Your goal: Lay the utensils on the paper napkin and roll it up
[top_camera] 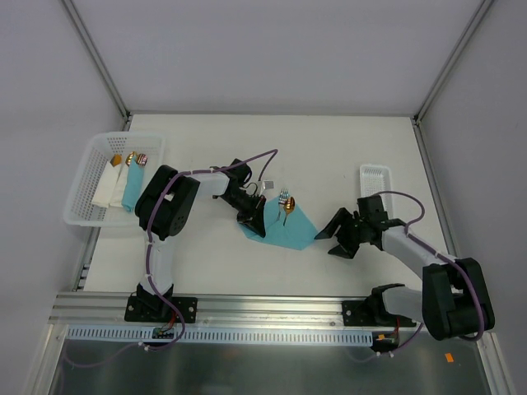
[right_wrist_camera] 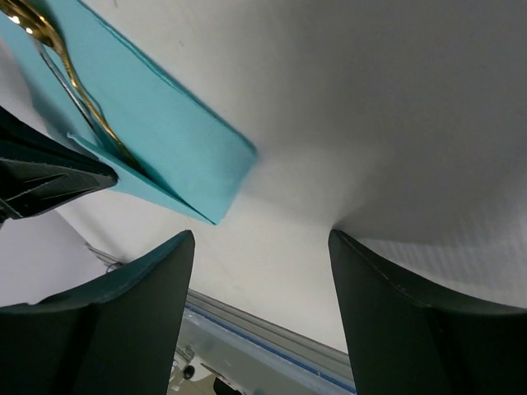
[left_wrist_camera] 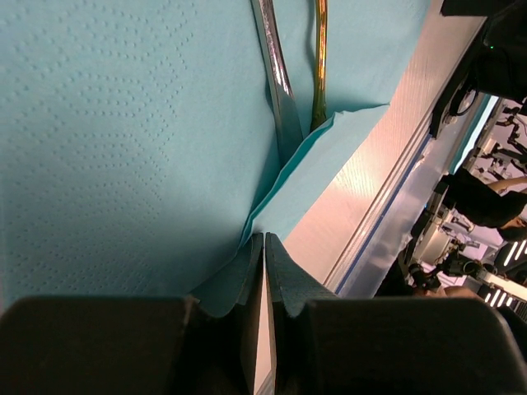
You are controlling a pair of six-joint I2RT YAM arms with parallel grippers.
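**Left jaws pinch the napkin's edge beside the cutlery while the right jaws wait open**

The paper napkin point(top_camera: 292, 231) lies mid-surface point(top_camera: 329, 148) between the 2 arms, and the utensils point(top_camera: 285, 202) rest on its far-left part with their heads at the far edge. The left jaws are closed almost to touching on a raised flap of the turquoise sheet. The left wrist view shows that flap just beside 2 slim handles, 1 silver and 1 gold. The grip looks meant to draw the paper over the cutlery and begin the roll. The right jaws are spread wide and hold nothing, hovering just right of the napkin's right corner, probably to steady the sheet or help roll it. A white basket point(top_camera: 82, 202) holding other items sits at the far left, well apart.
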